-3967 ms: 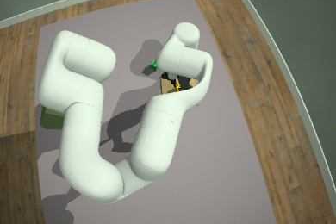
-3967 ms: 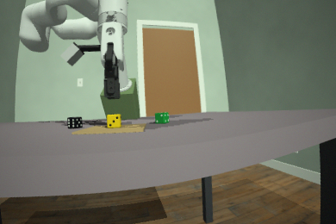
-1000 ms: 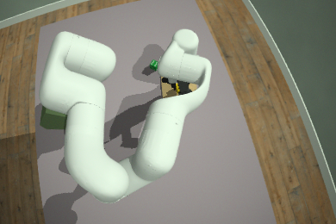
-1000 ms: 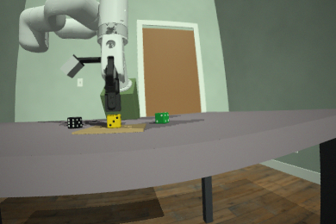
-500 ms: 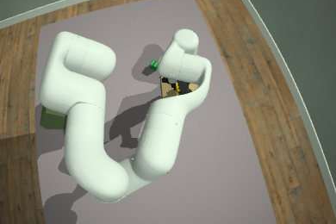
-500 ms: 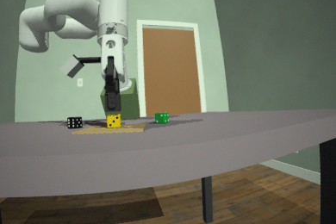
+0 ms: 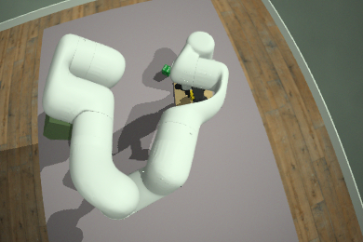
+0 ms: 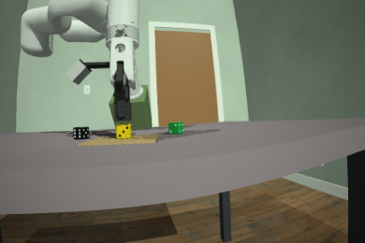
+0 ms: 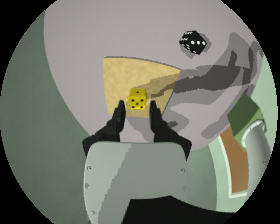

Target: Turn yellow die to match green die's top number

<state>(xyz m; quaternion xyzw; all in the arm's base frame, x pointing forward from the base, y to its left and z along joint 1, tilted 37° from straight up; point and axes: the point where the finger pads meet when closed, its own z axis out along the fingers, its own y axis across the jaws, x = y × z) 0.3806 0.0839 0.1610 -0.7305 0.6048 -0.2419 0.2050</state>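
The yellow die (image 8: 124, 131) lies flat on the tan mat (image 8: 119, 139), well inside its edges. It also shows in the wrist view (image 9: 138, 100) on the mat (image 9: 125, 75), and partly under the arm from above (image 7: 188, 92). My gripper (image 8: 123, 119) points straight down, just over the yellow die. Its fingers stand part open, a little wider than the die and apart from it. The green die (image 8: 176, 127) lies on the table to the right of the mat, and it also shows from above (image 7: 166, 70). I cannot read its top number.
A black die (image 8: 80, 133) lies on the table left of the mat and also shows in the wrist view (image 9: 193, 42). The arm's dark green base block (image 7: 57, 128) stands at the table's edge. The arm hides most of the mat from above.
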